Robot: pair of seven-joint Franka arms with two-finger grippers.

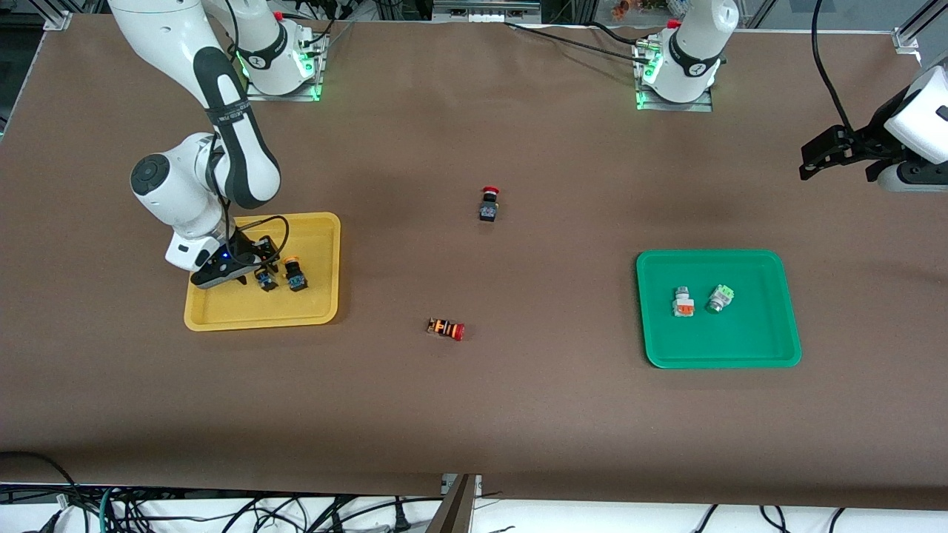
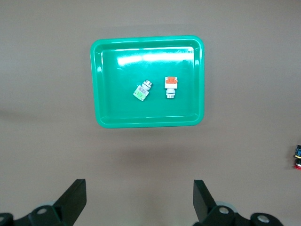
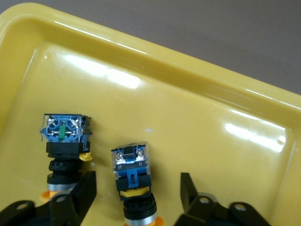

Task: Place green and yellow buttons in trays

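The yellow tray (image 1: 222, 314) lies toward the right arm's end of the table. Two yellow-capped buttons lie in it (image 1: 265, 280) (image 1: 296, 275). My right gripper (image 1: 255, 270) is low in this tray and open. In the right wrist view its fingers (image 3: 87, 188) stand on either side of one button (image 3: 133, 169) without touching it, and the second button (image 3: 63, 141) lies beside one finger. The green tray (image 1: 770, 326) holds two white-silver buttons, one with an orange block (image 1: 683, 302) and one with a green block (image 1: 719, 298). My left gripper (image 1: 811, 159) waits open and empty, high over the table's end.
A red-capped black button (image 1: 488, 203) stands mid-table. A red-capped button with an orange-striped body (image 1: 446, 328) lies nearer the front camera. The left wrist view shows the green tray (image 2: 99, 84), its two buttons (image 2: 142, 90) (image 2: 170, 87), and my left gripper (image 2: 138, 197).
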